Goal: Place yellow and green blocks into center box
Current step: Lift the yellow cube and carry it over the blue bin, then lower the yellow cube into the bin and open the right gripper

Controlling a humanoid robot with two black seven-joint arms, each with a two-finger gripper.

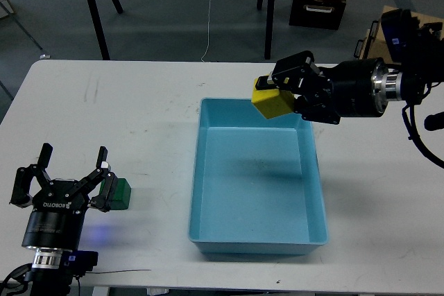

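At the near left of the white bench (139, 109), the left gripper (75, 164) is seen with its fingers spread apart and released. The green block (122, 193) rests on the bench just beside the right-hand finger (104, 171); whether contact is made cannot be told. The block is a small, matte, dark green cube, set roughly square to the bench edge.

The light-blue tray (201, 171) lies at centre, its long axis running near to far; low walls and a rounded rim are shown.

Over the tray's far right corner, the yellow block (272, 102) is held by the right gripper (277, 86), fingers clenched on it. The cube is tilted, bright yellow and matte.
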